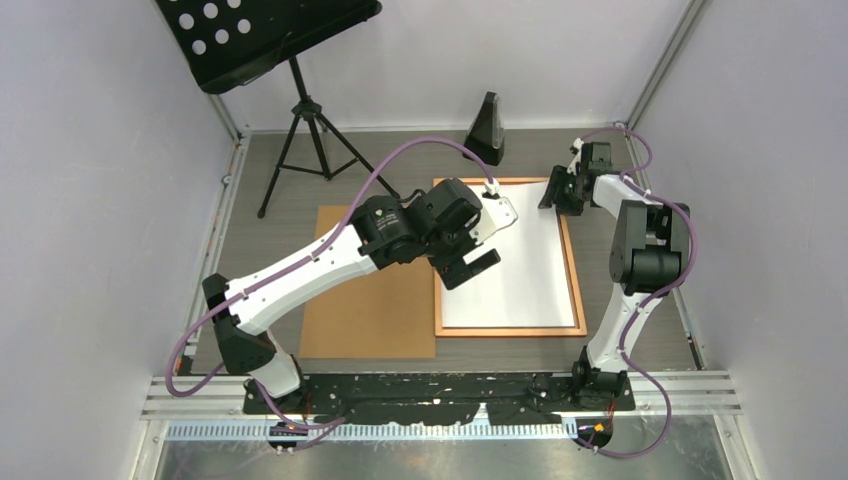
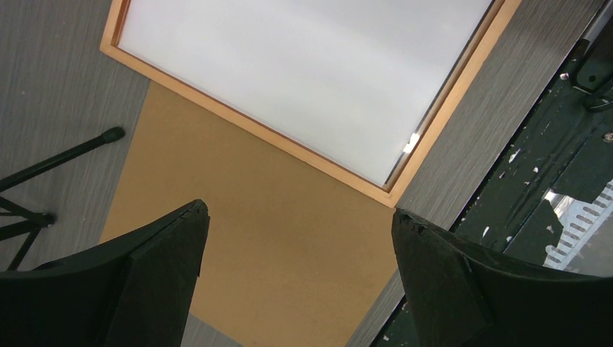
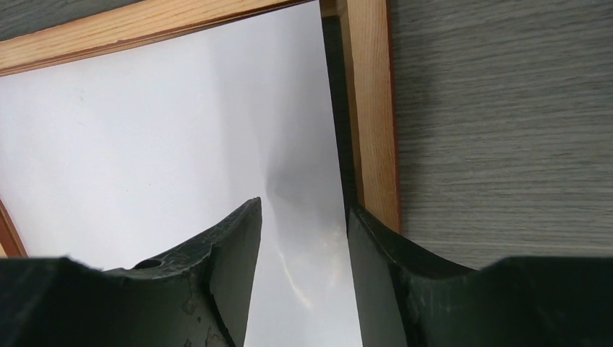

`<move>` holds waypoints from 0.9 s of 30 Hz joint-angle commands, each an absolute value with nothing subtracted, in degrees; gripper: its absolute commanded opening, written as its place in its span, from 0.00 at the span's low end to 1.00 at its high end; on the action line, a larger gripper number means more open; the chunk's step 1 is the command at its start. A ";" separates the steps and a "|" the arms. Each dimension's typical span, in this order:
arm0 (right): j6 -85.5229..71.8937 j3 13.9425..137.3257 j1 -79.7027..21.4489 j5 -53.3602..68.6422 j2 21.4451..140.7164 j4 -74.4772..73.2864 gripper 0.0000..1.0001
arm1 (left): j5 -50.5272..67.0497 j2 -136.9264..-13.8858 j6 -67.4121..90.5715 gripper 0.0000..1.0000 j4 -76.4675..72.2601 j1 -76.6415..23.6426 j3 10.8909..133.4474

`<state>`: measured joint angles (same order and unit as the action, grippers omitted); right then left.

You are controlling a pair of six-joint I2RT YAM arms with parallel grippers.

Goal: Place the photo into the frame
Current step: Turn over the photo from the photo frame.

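Observation:
The copper-orange frame (image 1: 510, 331) lies flat on the table at centre right. A white sheet, the photo (image 1: 520, 270), lies inside it with its plain white side up; no printed picture shows. My left gripper (image 1: 470, 268) is open and empty, hovering over the frame's left edge. In the left wrist view my left gripper (image 2: 300, 217) sits above the brown board, with the frame (image 2: 448, 94) and photo (image 2: 303, 65) beyond. My right gripper (image 1: 556, 195) is at the frame's far right corner. In the right wrist view my right gripper (image 3: 303, 213) has its jaws apart over the photo (image 3: 159, 123), at its right edge beside the frame rail (image 3: 369, 108).
A plain brown backing board (image 1: 370, 310) lies left of the frame, partly under it. A black music stand on a tripod (image 1: 300, 110) stands at the back left. A black wedge-shaped object (image 1: 487, 130) stands behind the frame. Walls close in left and right.

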<state>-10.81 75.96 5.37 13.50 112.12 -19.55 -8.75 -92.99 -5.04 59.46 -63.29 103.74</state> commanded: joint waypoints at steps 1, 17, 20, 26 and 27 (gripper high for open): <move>-9.05 78.14 5.09 10.93 108.59 -19.63 0.55 | -8.35 -90.88 -5.64 0.97 58.76 -63.03 103.82; -2.43 73.00 1.92 10.57 100.31 -17.53 0.85 | -8.56 -90.44 -5.88 0.97 58.72 -63.05 104.22; -0.91 71.50 0.35 12.45 98.49 -17.41 0.85 | -9.06 -90.49 -5.89 0.97 58.73 -63.06 104.20; 2.60 65.48 -4.79 13.10 94.21 -16.60 0.85 | -11.82 -88.07 -6.73 0.98 57.49 -62.35 101.27; 3.59 64.14 -5.25 13.27 93.10 -16.61 0.85 | -12.02 -87.40 -6.92 0.98 57.15 -61.78 100.25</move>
